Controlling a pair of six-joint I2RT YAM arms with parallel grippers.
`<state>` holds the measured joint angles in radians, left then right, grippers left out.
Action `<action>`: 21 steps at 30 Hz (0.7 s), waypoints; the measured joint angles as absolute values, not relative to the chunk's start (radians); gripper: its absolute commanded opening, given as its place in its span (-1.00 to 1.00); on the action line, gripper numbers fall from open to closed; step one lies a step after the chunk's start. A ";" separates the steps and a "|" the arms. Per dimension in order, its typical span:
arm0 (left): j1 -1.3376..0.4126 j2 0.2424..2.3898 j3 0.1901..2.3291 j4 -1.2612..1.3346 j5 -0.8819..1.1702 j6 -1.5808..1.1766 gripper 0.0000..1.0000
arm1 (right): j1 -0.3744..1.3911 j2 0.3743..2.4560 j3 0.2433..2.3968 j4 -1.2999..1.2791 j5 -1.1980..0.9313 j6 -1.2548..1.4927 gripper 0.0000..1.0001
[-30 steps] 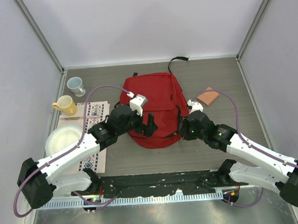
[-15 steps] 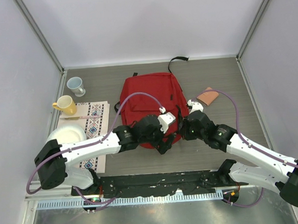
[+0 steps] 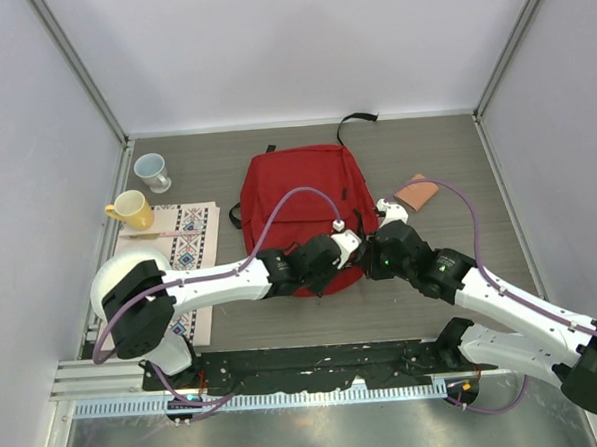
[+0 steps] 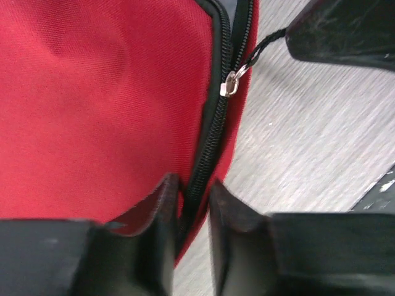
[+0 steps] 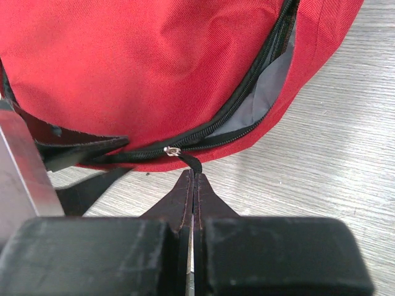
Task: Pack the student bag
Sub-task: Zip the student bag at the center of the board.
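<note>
Arms of mine lie low over the surface (image 3: pixel 435 146), meeting at the near right corner of the student bag (image 3: pixel 302 198), which lies flat mid-surface. My left hand (image 4: pixel 191 186) comes across from the left and my right hand (image 5: pixel 192 182) angles in beside it. From above, the two hide that corner. My right wrist view shows that hand clamped tight on the black pull cord (image 5: pixel 192 164) of the zipper slider (image 5: pixel 171 150), with the zipper part open onto grey lining. My left wrist view shows my fingers (image 4: pixel 154 209) close either side of the zipper edge; whether they pinch it I cannot tell. A yellow mug (image 3: pixel 129 208), a white mug (image 3: pixel 153 171) and a patterned mat (image 3: pixel 191 234) sit far left.
</note>
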<state>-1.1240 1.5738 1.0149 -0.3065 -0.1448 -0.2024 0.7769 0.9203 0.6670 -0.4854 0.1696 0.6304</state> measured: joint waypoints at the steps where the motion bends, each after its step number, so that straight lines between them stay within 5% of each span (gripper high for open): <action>1: -1.124 1.578 1.015 -0.309 -0.155 -0.202 -0.73 | 0.777 0.920 0.667 -0.485 0.170 0.630 -0.98; 5: -1.125 1.572 1.012 -0.310 -0.175 -0.206 -0.95 | 0.777 0.921 0.667 -0.486 0.184 0.631 -0.99; 21: -1.129 1.450 0.864 -0.247 -0.164 -0.262 -1.00 | 0.628 1.008 0.688 -0.463 0.244 0.643 -0.99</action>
<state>-1.1286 1.4502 0.8639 -0.2470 -0.1642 -0.2615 0.6277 1.0084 0.6884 -0.4625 0.2440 0.6430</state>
